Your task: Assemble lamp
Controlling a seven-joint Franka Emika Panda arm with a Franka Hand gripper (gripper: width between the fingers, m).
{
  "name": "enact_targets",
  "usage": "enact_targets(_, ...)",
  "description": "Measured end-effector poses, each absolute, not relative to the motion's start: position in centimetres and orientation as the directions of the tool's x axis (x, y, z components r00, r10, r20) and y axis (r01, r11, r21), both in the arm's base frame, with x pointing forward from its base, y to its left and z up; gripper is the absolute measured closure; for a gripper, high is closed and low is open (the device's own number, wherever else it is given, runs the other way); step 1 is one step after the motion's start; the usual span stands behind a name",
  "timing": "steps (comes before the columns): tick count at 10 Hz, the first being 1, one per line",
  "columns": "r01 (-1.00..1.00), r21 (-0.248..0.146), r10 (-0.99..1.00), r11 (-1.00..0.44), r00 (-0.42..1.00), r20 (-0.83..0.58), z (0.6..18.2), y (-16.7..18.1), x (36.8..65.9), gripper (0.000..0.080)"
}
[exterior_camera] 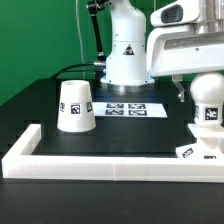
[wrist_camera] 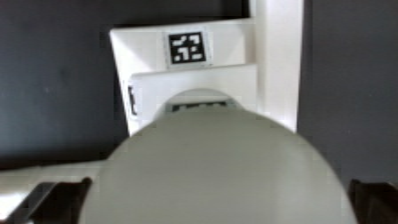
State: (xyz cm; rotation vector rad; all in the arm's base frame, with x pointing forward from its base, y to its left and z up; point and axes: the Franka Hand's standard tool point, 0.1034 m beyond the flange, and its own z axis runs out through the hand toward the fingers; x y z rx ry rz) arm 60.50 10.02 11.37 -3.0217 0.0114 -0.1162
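Observation:
The white bulb point(exterior_camera: 207, 103) stands upright at the exterior view's right, its round head up and a tag on its front. Under it lies the flat angular base point(exterior_camera: 194, 151), which the wrist view shows with two tags, beyond the bulb point(wrist_camera: 178, 75). My gripper point(exterior_camera: 203, 90) has come down over the bulb's head point(wrist_camera: 210, 160). It is open, with one finger point(exterior_camera: 180, 93) showing beside the head. In the wrist view both fingertips point(wrist_camera: 54, 202) stand at the sides of the bulb, a thin dark gap on each side. The cone-shaped shade point(exterior_camera: 76, 106) stands alone at the left.
The long white border rail point(exterior_camera: 110, 166) runs along the table's front and up the left side; it also shows beside the base in the wrist view point(wrist_camera: 278, 60). The marker board point(exterior_camera: 133, 108) lies in front of the robot's pedestal point(exterior_camera: 127, 60).

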Motion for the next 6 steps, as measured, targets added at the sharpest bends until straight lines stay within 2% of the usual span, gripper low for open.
enact_targets(3,0.300,-0.060,0.291,-0.952,0.949,0.121,11.58,10.02,60.80,0.0101)
enact_targets(6,0.537,-0.011,0.531,-0.844,0.837,0.130,11.58,10.52,60.80,0.0101)
